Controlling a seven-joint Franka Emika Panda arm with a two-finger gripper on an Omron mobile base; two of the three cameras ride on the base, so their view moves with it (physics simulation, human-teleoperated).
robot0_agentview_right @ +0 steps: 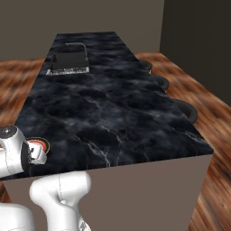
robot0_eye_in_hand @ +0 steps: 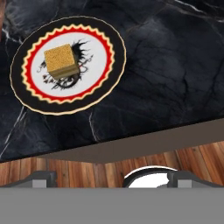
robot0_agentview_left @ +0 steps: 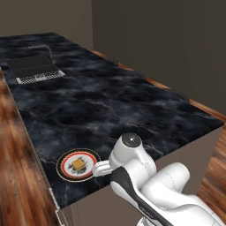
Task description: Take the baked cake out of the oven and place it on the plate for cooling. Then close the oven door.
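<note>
Kitchen: marble island [robot0_agentview_left: 110,106], inset sink [robot0_agentview_left: 33,68], stools [robot0_agentview_right: 185,110].

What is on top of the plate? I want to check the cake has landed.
A small golden-brown cake sits on the plate, left of its centre. The cake hides part of the dark printed pattern beneath it.

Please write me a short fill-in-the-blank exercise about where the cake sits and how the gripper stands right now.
1. The cake rests on the ____.
2. The plate lies on the black marble counter near its ____.
3. The gripper has its jaws ____ and holds nothing.
4. At the counter's far end is a ____.

Missing words: plate; edge; open; sink
</note>
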